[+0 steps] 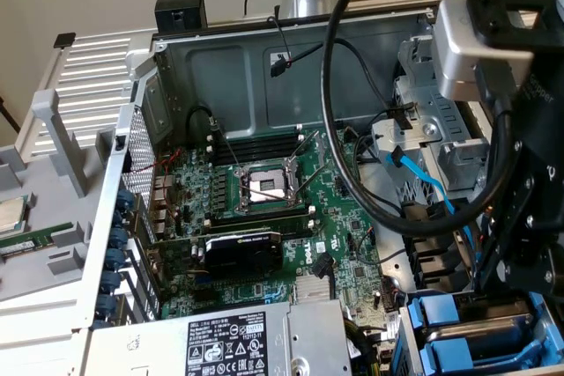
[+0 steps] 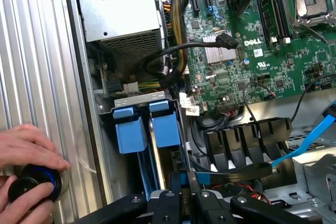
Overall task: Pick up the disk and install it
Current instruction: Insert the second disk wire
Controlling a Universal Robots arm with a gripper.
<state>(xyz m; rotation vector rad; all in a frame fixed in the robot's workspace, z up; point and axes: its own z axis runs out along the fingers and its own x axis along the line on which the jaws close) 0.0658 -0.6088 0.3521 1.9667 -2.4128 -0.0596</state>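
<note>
Open computer case [image 1: 264,68] on its side, ribbed grey panel beside it; gripper [image 2: 185,186] narrow, pinched on a blue-railed edge, judged to be the disk [image 2: 187,178], edge-on just beside the drive bay [image 2: 142,99]; best kept parallel to its slot, clear of black cables [image 2: 236,171]; bay holding two blue-railed trays [image 2: 130,129]; case holding motherboard [image 2: 252,51].

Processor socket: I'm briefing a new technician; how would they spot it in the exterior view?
In the open computer case, find the green motherboard. Near its middle sits the processor socket: a square silver frame, unlike the black card beside it.
</note>
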